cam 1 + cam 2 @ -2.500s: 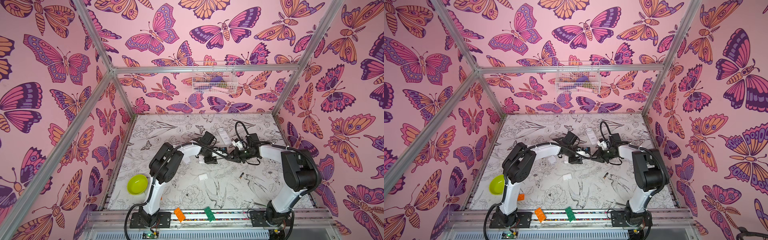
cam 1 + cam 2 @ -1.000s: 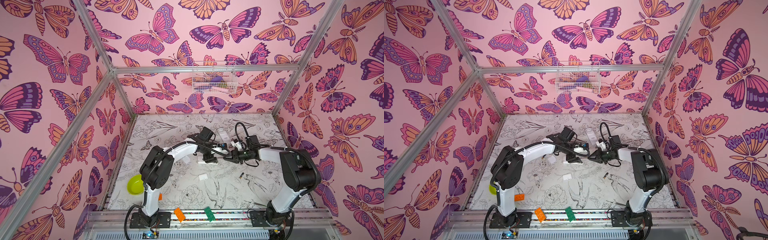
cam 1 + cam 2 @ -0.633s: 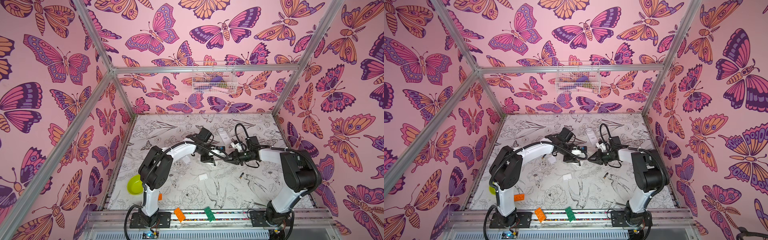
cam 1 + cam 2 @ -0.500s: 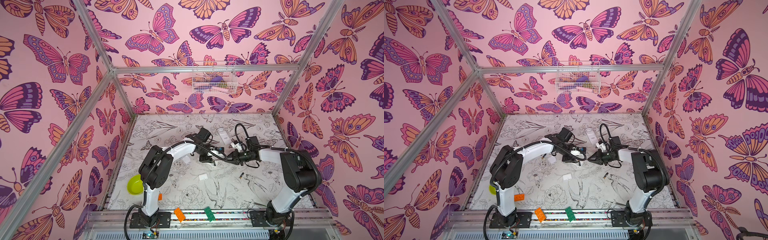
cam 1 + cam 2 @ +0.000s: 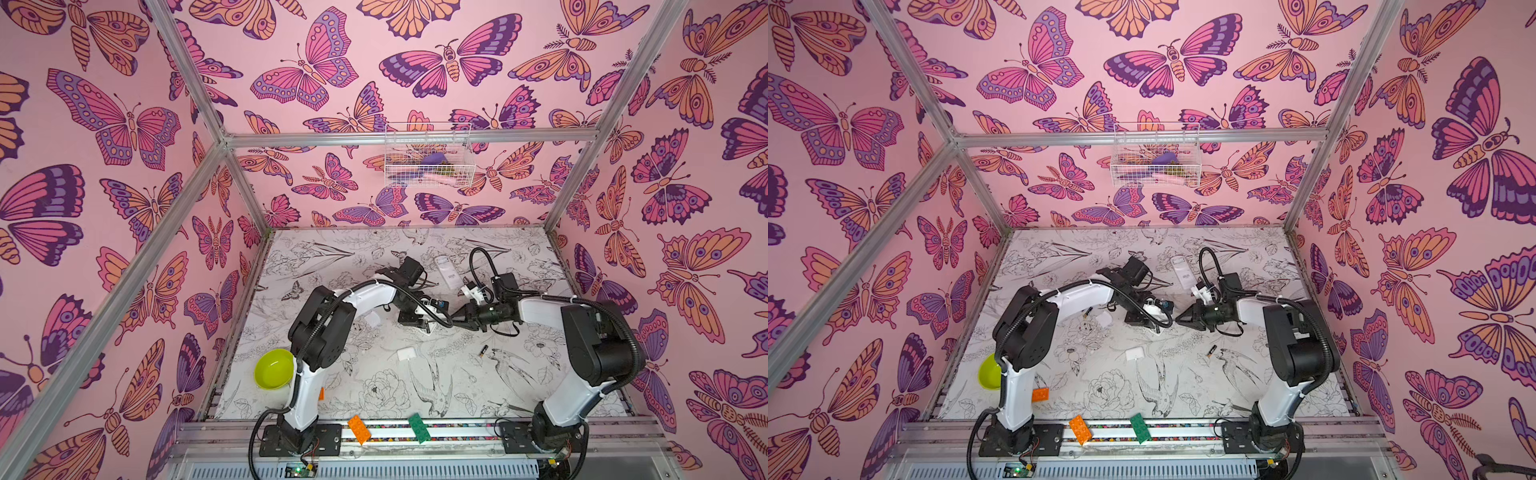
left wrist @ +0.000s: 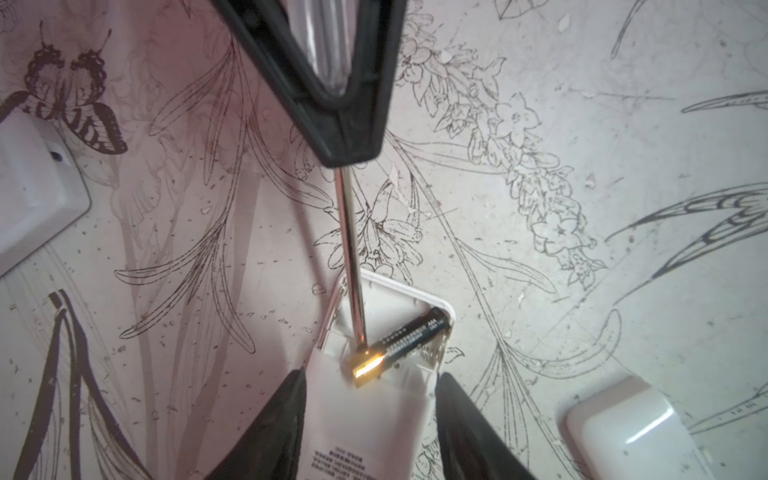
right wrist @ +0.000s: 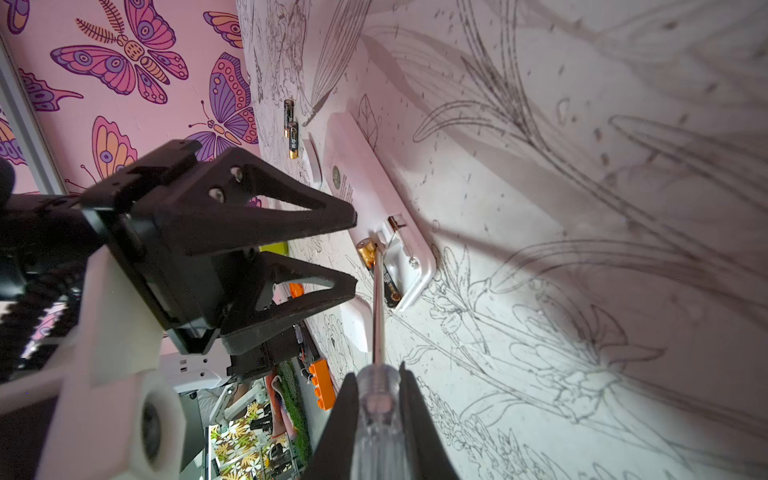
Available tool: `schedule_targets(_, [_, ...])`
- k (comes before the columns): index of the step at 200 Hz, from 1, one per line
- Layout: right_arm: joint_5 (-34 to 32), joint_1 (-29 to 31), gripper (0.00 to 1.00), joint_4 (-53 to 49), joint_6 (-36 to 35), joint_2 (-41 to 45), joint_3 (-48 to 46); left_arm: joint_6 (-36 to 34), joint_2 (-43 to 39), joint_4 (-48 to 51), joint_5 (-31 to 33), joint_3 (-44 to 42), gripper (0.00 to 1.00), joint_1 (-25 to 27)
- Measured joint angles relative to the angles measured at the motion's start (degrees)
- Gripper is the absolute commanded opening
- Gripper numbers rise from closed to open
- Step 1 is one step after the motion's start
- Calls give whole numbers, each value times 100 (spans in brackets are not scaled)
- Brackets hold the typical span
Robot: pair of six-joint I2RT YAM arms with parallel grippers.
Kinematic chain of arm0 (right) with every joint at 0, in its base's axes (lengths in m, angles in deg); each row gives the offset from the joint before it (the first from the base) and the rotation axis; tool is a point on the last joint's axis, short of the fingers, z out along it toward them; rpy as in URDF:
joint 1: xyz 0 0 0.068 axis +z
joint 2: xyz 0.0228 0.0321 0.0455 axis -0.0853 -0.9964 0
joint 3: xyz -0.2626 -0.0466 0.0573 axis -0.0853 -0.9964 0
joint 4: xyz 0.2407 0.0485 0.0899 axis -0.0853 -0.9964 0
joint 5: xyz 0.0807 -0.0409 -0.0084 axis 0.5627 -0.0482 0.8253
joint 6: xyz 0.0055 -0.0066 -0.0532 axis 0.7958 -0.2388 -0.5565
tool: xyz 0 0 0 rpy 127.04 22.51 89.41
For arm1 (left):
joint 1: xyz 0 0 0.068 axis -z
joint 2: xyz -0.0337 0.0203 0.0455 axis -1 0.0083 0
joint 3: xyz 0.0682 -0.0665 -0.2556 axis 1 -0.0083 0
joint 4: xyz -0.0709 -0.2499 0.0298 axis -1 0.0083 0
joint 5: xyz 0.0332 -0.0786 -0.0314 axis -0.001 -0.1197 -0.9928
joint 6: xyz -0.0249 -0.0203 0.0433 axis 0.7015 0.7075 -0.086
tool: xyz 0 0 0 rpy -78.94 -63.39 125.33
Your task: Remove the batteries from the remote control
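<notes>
A white remote control [image 6: 365, 419] lies back-up on the table, its battery bay open. My left gripper [image 6: 372, 376] is shut on its sides. One of the batteries [image 6: 409, 336], black with a gold end, sits tilted in the bay with the gold end raised. My right gripper [image 7: 377, 374] is shut on a clear-handled screwdriver [image 7: 378, 415], whose metal shaft [image 6: 351, 257] reaches under that gold end. Two loose batteries [image 7: 291, 124] lie end to end on the table beyond the remote. In both top views the left gripper [image 5: 419, 322] and the right gripper [image 5: 457, 320] meet mid-table, and another battery [image 5: 483, 351] lies nearer the front.
A second white remote [image 5: 448, 270] lies at the back. Small white covers [image 5: 406, 354] [image 5: 372, 319] lie near the grippers. A green bowl [image 5: 274, 369] sits front left. Orange [image 5: 358, 429] and green [image 5: 419, 427] bricks rest on the front rail. A wire basket [image 5: 428, 156] hangs on the back wall.
The left arm's elbow has swung leftward since the oldest frames, and its gripper has settled over the remote. The right arm with the screwdriver has barely moved.
</notes>
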Motion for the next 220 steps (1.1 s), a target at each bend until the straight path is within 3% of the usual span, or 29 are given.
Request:
schedule_targets(62, [66,76,0,92,11,0,-2,-348,125,-2,-4,0,43,0])
schedule_targets(107, [105,103,0,142,4,-24,0,-527,122,4,-44,-2,29,7])
schedule_targets(220, [109,-136,0,-199,-131,334,-7,-756,-63,-177,66,-278,3,26])
